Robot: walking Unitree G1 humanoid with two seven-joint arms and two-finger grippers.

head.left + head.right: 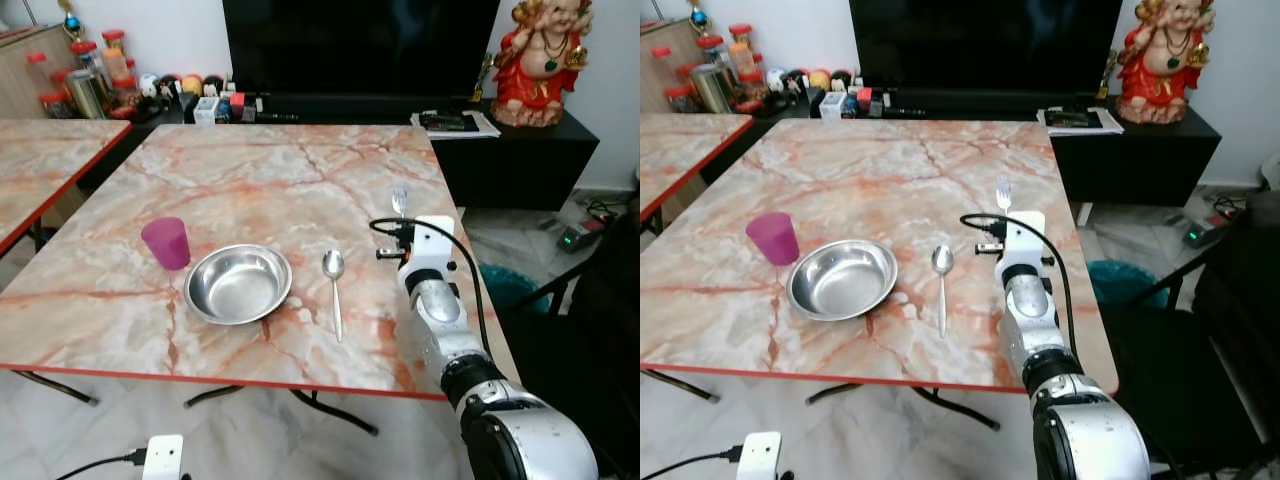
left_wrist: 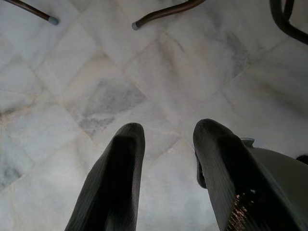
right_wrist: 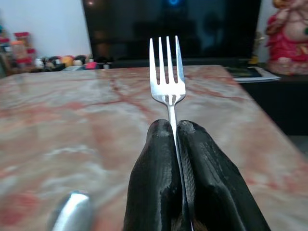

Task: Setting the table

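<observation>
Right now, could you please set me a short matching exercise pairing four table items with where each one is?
Things:
1. fork
2. spoon
3. pink cup
4. steel bowl

Places:
A. left of the bowl
B. between cup and spoon
C. pinched in the right gripper
D. on the table, right of the bowl

Pairs: 1-C, 2-D, 3-A, 4-B

Silver right arm, black cable, white wrist block.

We see steel bowl upright mid-table, pink cup just left, spoon right, fork pinched, tines forward.
</observation>
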